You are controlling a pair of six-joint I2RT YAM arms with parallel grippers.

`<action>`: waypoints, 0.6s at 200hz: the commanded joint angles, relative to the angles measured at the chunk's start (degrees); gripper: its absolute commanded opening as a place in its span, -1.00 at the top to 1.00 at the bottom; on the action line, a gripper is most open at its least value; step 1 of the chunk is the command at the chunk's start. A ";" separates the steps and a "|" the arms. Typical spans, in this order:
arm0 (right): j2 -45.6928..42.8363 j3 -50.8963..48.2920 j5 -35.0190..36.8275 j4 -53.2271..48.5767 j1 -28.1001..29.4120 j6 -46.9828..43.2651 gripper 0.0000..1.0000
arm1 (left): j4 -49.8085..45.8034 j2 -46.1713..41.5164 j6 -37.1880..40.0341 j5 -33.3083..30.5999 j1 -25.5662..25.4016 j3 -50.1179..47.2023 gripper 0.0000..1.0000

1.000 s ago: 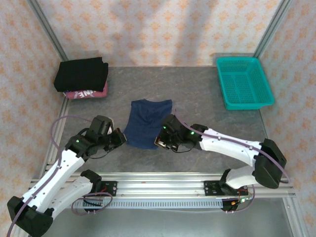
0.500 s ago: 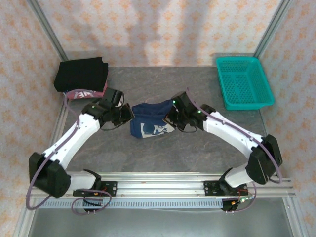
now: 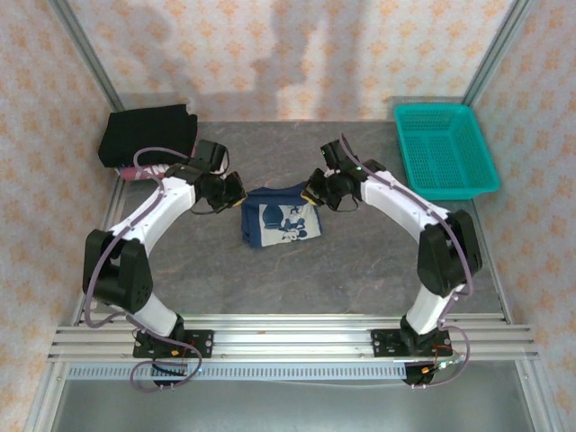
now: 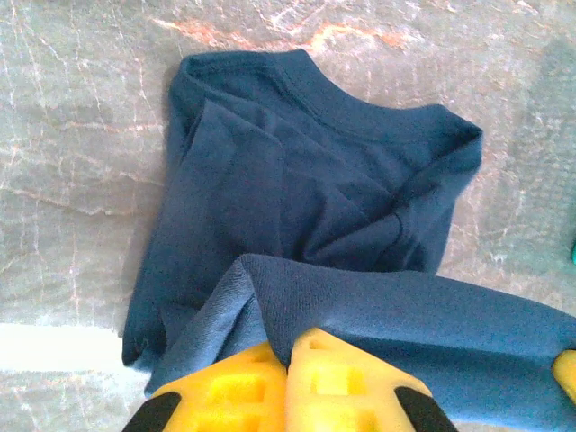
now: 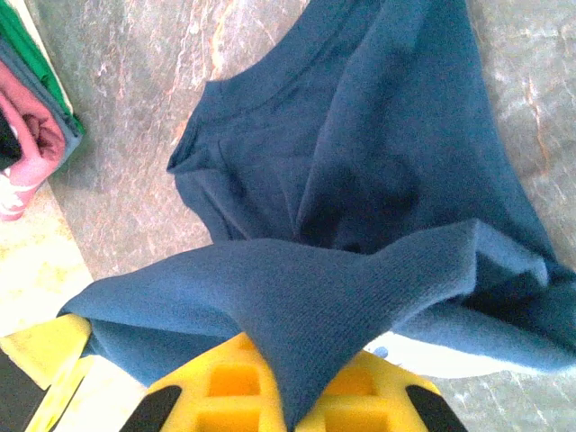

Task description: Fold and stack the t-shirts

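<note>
The navy t-shirt (image 3: 281,219) lies mid-table, doubled over, with its white cartoon print facing up. My left gripper (image 3: 232,192) is shut on its far left corner. At the far right corner my right gripper (image 3: 315,191) is shut on it too. In the left wrist view the yellow fingers (image 4: 243,387) pinch a raised navy fold (image 4: 378,315) over the shirt's body. The right wrist view has the navy cloth (image 5: 315,297) draped over the pinching gripper (image 5: 292,364). A folded black t-shirt (image 3: 148,135) sits at the far left, with a pink t-shirt (image 5: 27,144) beneath it.
A teal plastic basket (image 3: 445,148) stands at the far right corner. Patterned walls and metal posts close the back and sides. The aluminium rail (image 3: 288,337) with the arm bases runs along the near edge.
Both grippers have carried the navy shirt's near hem away from the arm bases toward the collar. The shirt is now folded in half and its print has turned up.
</note>
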 commanded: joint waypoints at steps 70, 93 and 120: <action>25.61 31.36 2.43 -3.08 -8.03 -3.59 -0.13 | 2.39 17.08 -0.28 -3.64 5.83 22.47 -0.22; 26.06 45.57 6.54 -14.85 -8.26 -12.60 -0.43 | -5.49 15.76 3.82 -6.54 5.83 32.99 -0.34; 17.89 42.39 9.91 -21.51 -7.12 -23.32 -0.59 | -6.49 6.17 9.28 -9.71 5.82 27.69 -0.42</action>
